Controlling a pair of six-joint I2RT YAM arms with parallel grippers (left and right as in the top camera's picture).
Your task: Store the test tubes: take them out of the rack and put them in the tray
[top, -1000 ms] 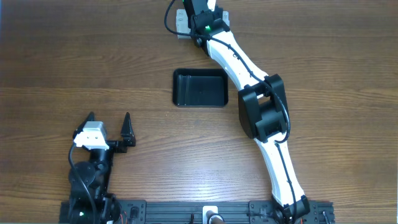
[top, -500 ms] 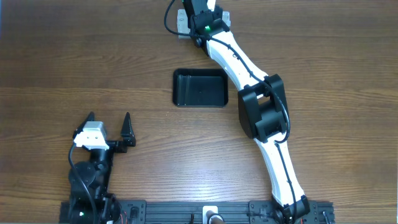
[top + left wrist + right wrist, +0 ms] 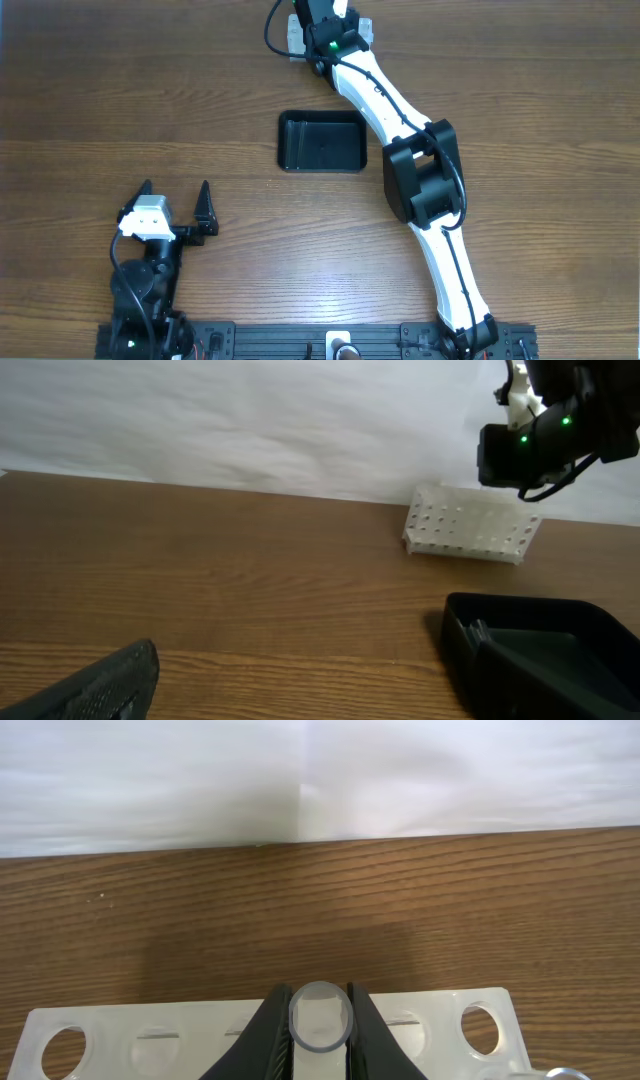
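The right arm (image 3: 380,95) covered most of the rack (image 3: 293,38). Below its rim the test tube (image 3: 320,1018) was hidden; the tray (image 3: 458,635) near the rack was cut off.

Wooden table (image 3: 150,100), tray (image 3: 322,168), half-hidden rack (image 3: 468,525)

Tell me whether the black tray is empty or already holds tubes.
Already holds a tube. From above, the tray shows a clear tube lying along its left side.

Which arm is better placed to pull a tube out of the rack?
Right. The right gripper is at the rack with its fingers closed on a tube; the left gripper sits open near its base, far from the rack.
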